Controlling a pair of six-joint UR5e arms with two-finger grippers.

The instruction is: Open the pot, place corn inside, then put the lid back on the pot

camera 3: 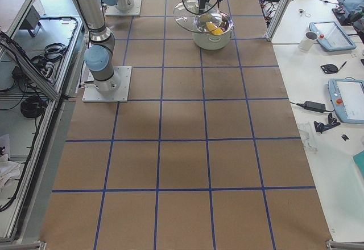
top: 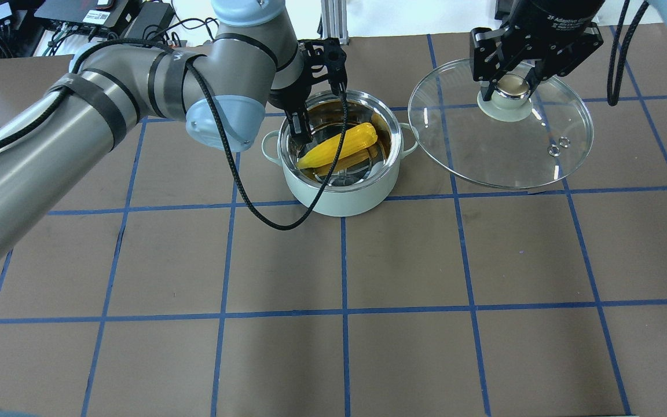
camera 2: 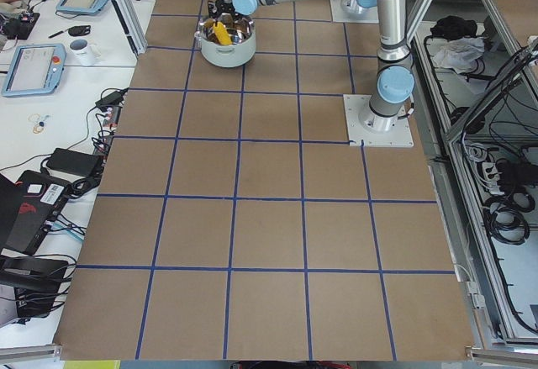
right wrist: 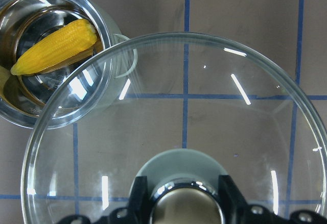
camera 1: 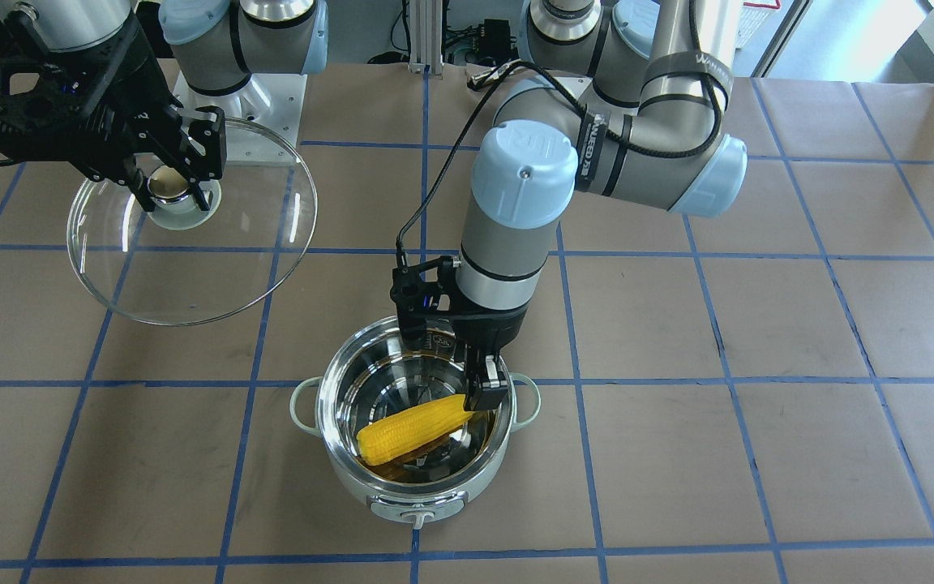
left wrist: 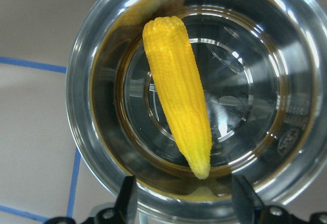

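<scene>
The corn (camera 1: 414, 434) lies slantwise in the pot (top: 339, 200), its tapered end near the left fingers (left wrist: 127, 201), which stand apart just inside the rim; rising carelessly, one could snag the ear or shove the pot along the bench (top: 403, 347); the right fingers (right wrist: 139, 198) are clamped on the knob (right wrist: 186, 203) of the lid (top: 484, 150), held aloft beside the pot; lowered too soon, the glass would strike that left arm.

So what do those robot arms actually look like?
The left arm and right arm are grey metal tubes with pale blue caps at the joints. Black straps and a looping black cable run along the left one. The left end effector and right end effector are black, angular, two-fingered.
</scene>
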